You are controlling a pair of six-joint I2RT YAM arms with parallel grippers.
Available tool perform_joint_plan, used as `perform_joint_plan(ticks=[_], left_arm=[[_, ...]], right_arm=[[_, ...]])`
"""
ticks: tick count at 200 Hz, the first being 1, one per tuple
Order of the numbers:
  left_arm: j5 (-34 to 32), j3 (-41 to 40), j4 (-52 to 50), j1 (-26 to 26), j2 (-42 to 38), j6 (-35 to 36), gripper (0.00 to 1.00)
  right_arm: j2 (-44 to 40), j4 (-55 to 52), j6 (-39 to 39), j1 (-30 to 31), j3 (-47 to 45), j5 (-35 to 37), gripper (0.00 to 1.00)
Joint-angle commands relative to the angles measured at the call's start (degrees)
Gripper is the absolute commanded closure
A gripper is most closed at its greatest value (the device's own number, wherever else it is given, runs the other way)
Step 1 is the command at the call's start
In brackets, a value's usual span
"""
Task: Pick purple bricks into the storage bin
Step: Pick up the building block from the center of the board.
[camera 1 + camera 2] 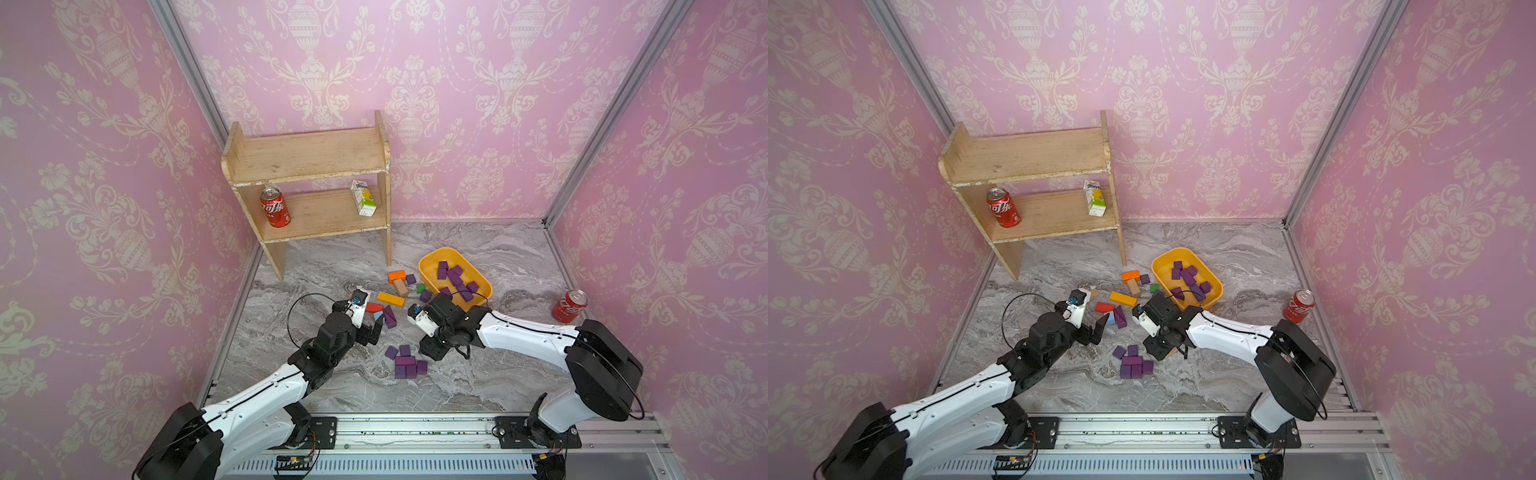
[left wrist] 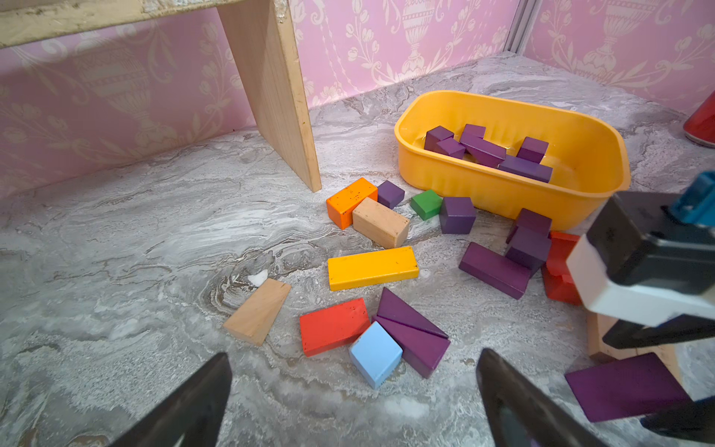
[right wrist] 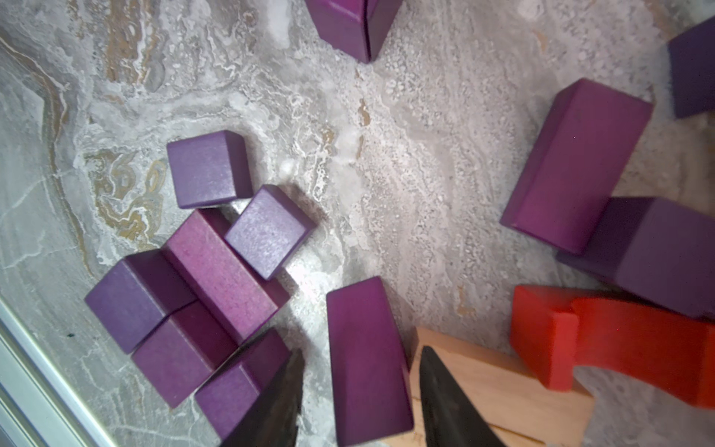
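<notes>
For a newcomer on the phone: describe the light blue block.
From the wooden shelf, come forward over the marble floor to the mixed-colour blocks beside the yellow-orange storage bin. At their near edge, just ahead of the left gripper, the light blue block is tucked between a flat red block and a pair of purple wedges. It is the only pale blue piece.

Recorded dark purple bricks [image 1: 404,362], yellow-orange bin [image 2: 503,193], grey marble-veined tabletop [image 1: 332,266], pink walls [image 1: 104,166] with cream damask, red cans [image 1: 275,208], plus orange, yellow, red, green, pale-blue and tan blocks [image 2: 371,267].
</notes>
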Motion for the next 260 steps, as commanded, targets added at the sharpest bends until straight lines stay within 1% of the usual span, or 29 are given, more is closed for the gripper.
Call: perform_joint_plan(ticks=[1,89,145,175,195,224,251,260], left_arm=[[-2.0,-0.7,0.0,0.4,-0.4,-1.2,0.01],[-3.0,-1.4,0.1,0.4,-2.1,-1.6,0.01],[-2.5,-1.5,0.2,0.5,-2.2,-1.7,0.01],[-2.4,-1.5,0.2,0.5,-2.5,-1.8,0.01],[-2.3,-1.7,0.1,0.5,-2.8,-1.9,0.01],[-2.6,-1.8,0.0,0.5,-3.0,-1.9,0.01],[-2.7,-1.7,0.0,0.5,-2.8,-1.8,0.01],[-3.1,-1.7,0.1,0.5,-2.8,-1.8,0.01]], right_arm=[[0.8,-2.0,-1.0,0.4,1.4,1.2,0.51],[1.0,-2.0,0.9,0.7,0.8,0.8,0.51],[2.5,-2.5,1.2,2.3,1.6,3.5,0.51],[3.3,-2.6,1.8,2.7,1.8,5.2,0.53],[3.6,-2.3,2.6,2.7,1.9,6.3,0.56],[4.3,-1.4,2.9,2.8,2.0,5.8,0.58],[5.0,0.2,3.2,2.8,2.0,4.6,0.7],[4.9,0.9,3.5,2.8,1.9,4.1,0.72]])
